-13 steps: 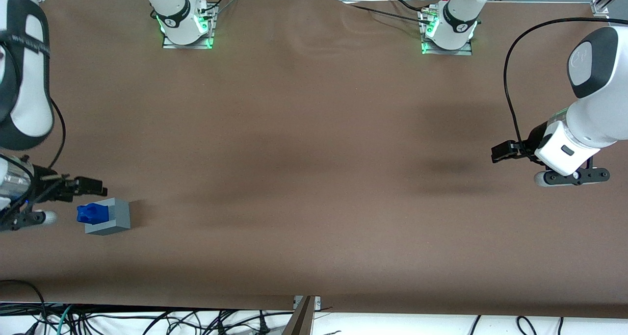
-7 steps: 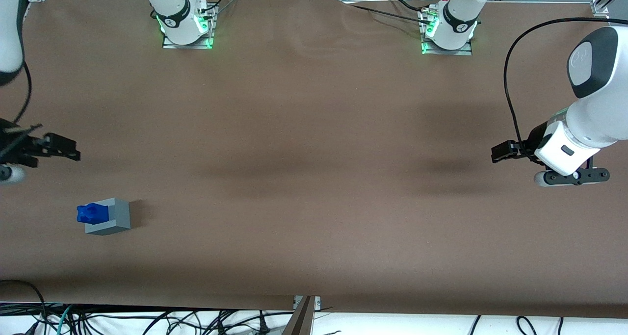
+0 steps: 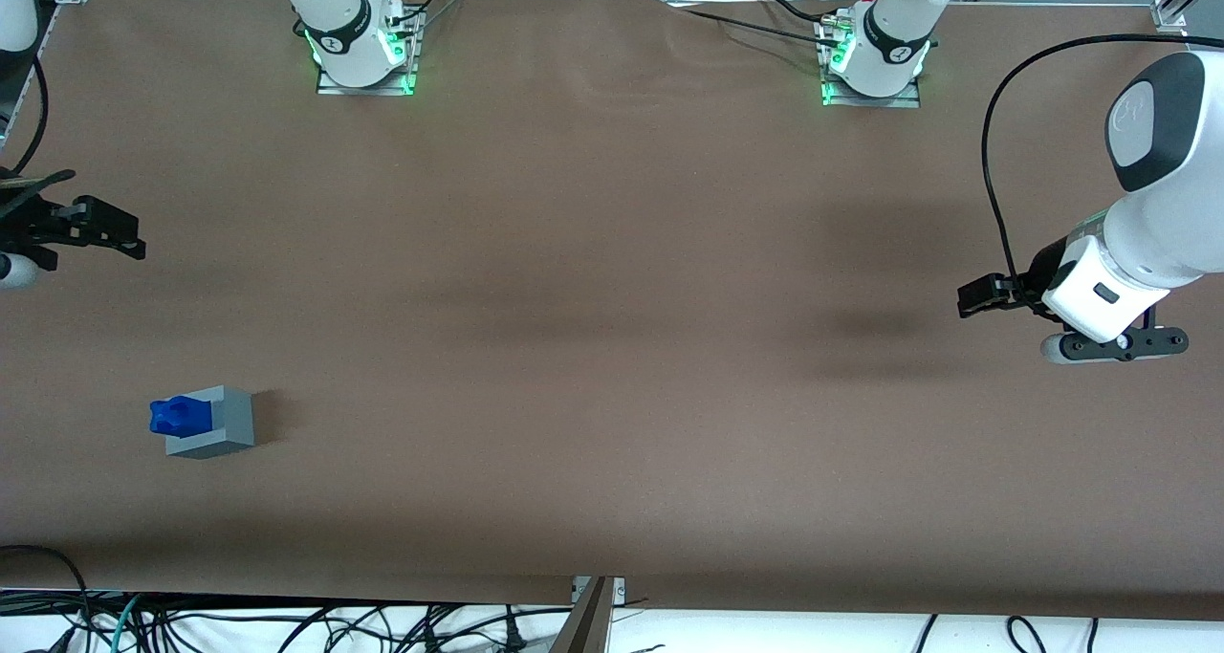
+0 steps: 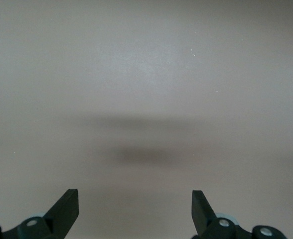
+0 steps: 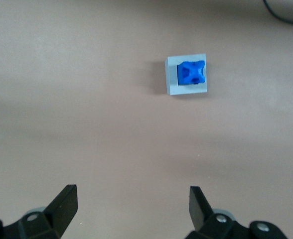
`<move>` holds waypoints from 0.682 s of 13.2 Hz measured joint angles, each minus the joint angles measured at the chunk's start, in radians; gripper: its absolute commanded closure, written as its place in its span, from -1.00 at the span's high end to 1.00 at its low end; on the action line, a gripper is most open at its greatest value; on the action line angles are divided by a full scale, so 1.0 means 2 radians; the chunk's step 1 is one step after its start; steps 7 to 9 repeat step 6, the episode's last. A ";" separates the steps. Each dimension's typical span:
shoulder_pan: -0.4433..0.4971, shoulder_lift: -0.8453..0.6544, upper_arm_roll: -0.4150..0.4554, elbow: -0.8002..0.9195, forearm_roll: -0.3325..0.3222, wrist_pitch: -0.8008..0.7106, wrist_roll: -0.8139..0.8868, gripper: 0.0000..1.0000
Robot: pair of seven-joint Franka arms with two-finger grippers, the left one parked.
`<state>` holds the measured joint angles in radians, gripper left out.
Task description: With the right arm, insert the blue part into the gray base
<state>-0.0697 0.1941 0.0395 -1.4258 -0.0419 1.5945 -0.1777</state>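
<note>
The blue part [image 3: 179,415] sits in the top of the gray base [image 3: 222,424] near the working arm's end of the table. In the right wrist view the blue part [image 5: 192,73] fills the recess of the gray base [image 5: 171,78], seen from well above. My right gripper [image 3: 113,234] hangs at the table's edge, farther from the front camera than the base and well apart from it. It is open and empty [image 5: 131,199], with brown table between its fingers.
The brown table cloth [image 3: 612,299] spreads wide around the base. The two arm mounts [image 3: 363,55] stand at the table's edge farthest from the front camera. A cable [image 5: 286,12] lies near the base.
My right gripper has drawn away from the base, farther from the front camera and higher. The blue part and the gray base have not moved.
</note>
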 measured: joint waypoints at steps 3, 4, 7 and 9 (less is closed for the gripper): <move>0.004 -0.003 0.000 -0.006 -0.002 0.000 0.010 0.99; 0.003 -0.003 0.000 -0.007 -0.002 0.000 0.010 0.99; 0.003 -0.003 -0.001 -0.007 -0.003 0.001 0.010 0.99; 0.003 -0.003 -0.001 -0.007 -0.003 0.001 0.010 0.99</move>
